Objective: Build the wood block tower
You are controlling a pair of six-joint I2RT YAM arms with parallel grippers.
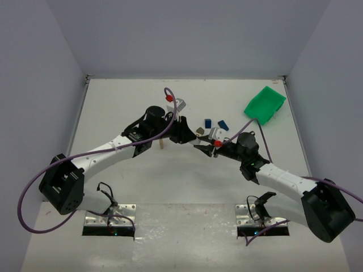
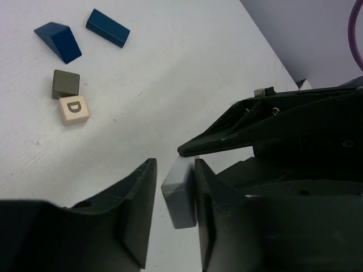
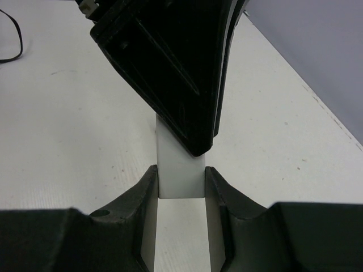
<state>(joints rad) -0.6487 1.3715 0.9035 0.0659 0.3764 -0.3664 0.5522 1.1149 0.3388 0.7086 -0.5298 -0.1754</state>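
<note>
A pale grey block hangs above the table with my right gripper shut on its sides. My left gripper stands open around the same grey block: the block rests against the right finger, and a narrow gap shows at the left finger. The two grippers meet at mid-table, left gripper and right gripper, and partly hide the block from above. Loose on the table lie a blue wedge, a blue block, a dark olive cube and a tan cube marked D. The wood block tower is out of view.
A green bin lies at the back right. The blue blocks lie just behind the grippers. A small tan wooden piece stands under the left arm. Side walls bound the table on the left, back and right.
</note>
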